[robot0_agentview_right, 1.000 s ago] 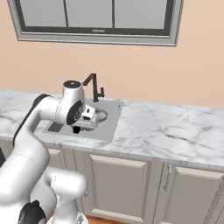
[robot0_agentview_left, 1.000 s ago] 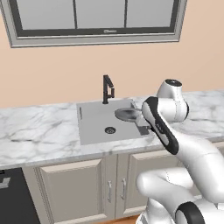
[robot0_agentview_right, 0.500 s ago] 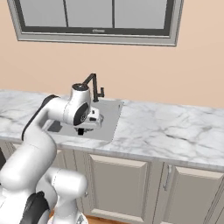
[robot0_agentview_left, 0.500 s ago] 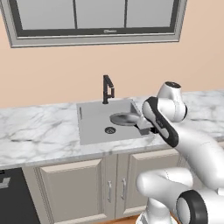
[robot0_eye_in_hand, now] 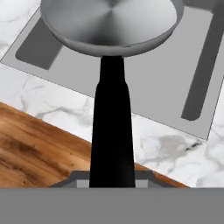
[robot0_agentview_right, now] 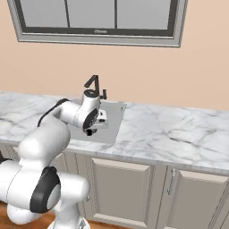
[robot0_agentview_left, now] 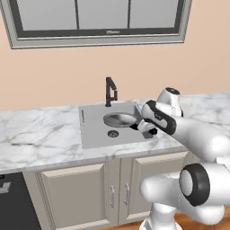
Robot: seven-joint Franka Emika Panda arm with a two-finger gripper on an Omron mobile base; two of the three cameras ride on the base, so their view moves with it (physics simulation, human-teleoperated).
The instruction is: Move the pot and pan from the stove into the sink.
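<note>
Now held above the sink (robot0_agentview_left: 92, 130): the pan (robot0_agentview_left: 120, 119), small, shallow and grey, its bowl level over the right half of the basin, near the black faucet (robot0_agentview_left: 110, 91) at the back rim. Gripped by the end effector (robot0_agentview_left: 146, 129), closed tight on the long black handle (robot0_eye_in_hand: 112, 131), at the basin's right edge. Seen from the hand view, the handle running straight up the middle from the bottom edge to the round grey bowl, with the grey basin floor beneath and beyond it. Below the bowl, in the left base view, the round drain (robot0_agentview_left: 112, 133) on the basin floor, apart from the pan. Cannot tell from either base view whether the pan's underside touches the basin floor or hangs clear of it; appears raised, with the drain visible just under its near rim. Around the sink, white marble tabletop (robot0_agentview_left: 40, 139) stretching to both sides, over pale cabinet doors (robot0_agentview_left: 76, 193) with slim vertical pulls. At the lower left corner of the left base view, a black appliance front under the counter (robot0_agentview_left: 11, 202). In the right base view, the end effector (robot0_agentview_right: 91, 129) mostly hidden behind the white wrist, over the sink's near rim, with the faucet rising just behind it. Above it all, a grey-framed window (robot0_agentview_left: 96, 20) on a peach wall.
</note>
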